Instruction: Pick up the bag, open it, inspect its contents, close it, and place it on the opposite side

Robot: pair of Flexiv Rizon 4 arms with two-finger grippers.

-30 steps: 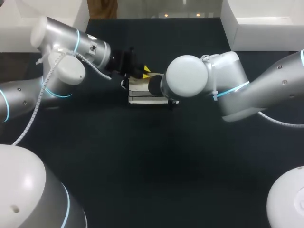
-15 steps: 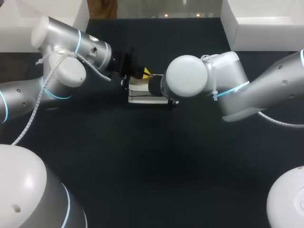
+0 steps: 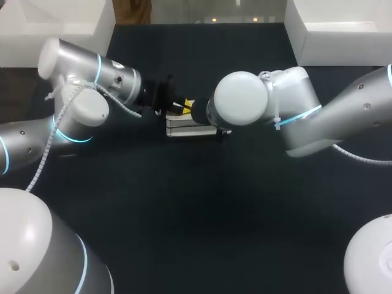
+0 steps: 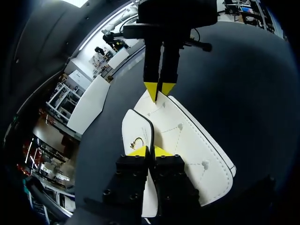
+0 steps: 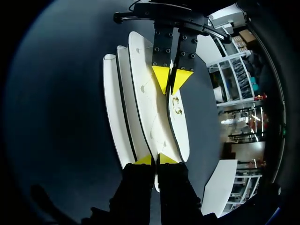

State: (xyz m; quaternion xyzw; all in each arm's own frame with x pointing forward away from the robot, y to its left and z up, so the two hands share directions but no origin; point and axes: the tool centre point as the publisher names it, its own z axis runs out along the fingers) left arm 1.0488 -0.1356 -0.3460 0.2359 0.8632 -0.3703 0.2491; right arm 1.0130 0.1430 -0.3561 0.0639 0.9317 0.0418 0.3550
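Observation:
A white bag (image 3: 187, 126) with black edging and a small gold clasp (image 5: 176, 106) lies on the dark table (image 3: 202, 208) near the middle. My left gripper (image 4: 150, 151) is at one end of it, its yellow tips pinched together on the edge of the flap (image 4: 139, 131). From the opposite end my right gripper (image 5: 156, 159) is shut on the edge of the bag's stitched panel (image 5: 149, 101). The two grippers face each other along the bag's length. In the head view my right wrist hides part of the bag and the right fingers; the left gripper (image 3: 180, 106) shows beside it.
White bins stand at the back left (image 3: 58, 24) and back right (image 3: 343, 30) corners. Dark bare tabletop stretches in front of the bag and to both sides.
My left gripper's fingers have come together on the bag's flap, and the left arm has shifted slightly. The right arm and the bag have stayed in place.

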